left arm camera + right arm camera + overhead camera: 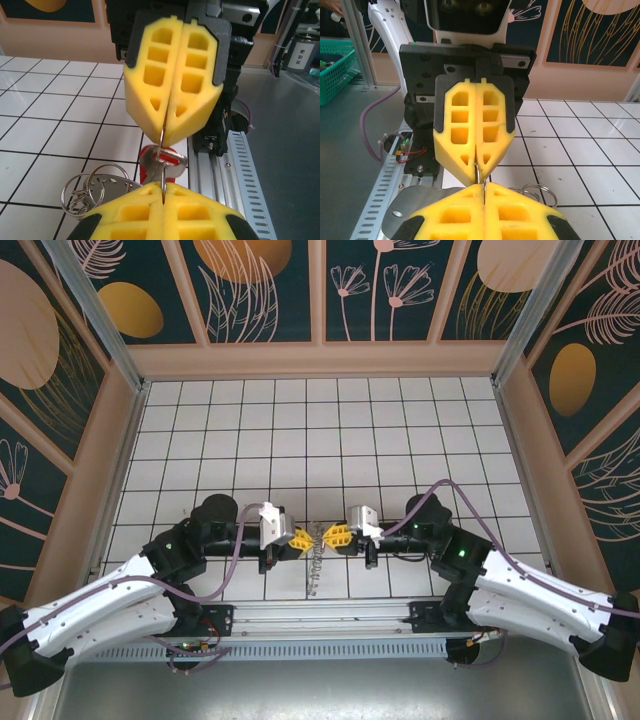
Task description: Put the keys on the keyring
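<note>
- Currently, the keys [159, 154], one red piece, sit against the keyring [163, 172] wire, midway between both grippers; whether it is threaded cannot be told.
- Left gripper [163, 192] and right gripper [166, 135] each pinch that wire, tip to tip, equally near.
- Silver loops [85, 195] dangle just beside the left gripper, clear of the key.

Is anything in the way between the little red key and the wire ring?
Nothing visible is. The small red-headed key hangs right at the thin grey metal wire ring, which the shut left end effector and right end effector pinch between them.
</note>
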`<move>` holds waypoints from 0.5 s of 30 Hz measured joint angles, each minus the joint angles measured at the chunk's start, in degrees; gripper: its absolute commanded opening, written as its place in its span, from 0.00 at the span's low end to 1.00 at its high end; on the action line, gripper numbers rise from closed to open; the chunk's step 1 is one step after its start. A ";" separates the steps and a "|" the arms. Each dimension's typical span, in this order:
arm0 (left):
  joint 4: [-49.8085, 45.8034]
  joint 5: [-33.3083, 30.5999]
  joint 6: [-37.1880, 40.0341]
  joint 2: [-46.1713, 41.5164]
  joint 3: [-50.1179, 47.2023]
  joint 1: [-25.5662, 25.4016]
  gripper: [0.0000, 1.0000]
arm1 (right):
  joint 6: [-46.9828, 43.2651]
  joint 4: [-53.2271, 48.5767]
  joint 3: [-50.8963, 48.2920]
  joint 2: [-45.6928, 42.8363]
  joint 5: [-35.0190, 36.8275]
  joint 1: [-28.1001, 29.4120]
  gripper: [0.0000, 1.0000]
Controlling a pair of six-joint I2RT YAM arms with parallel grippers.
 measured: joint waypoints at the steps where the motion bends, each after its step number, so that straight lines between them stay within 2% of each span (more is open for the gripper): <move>1: -0.28 0.04 0.22 0.17 0.11 -0.28 0.00 | 0.22 -0.24 0.00 -0.48 0.04 0.00 0.00; 15: -6.38 -0.07 9.33 4.35 7.69 -0.79 0.00 | 0.63 -0.17 -0.76 -4.22 2.21 0.85 0.00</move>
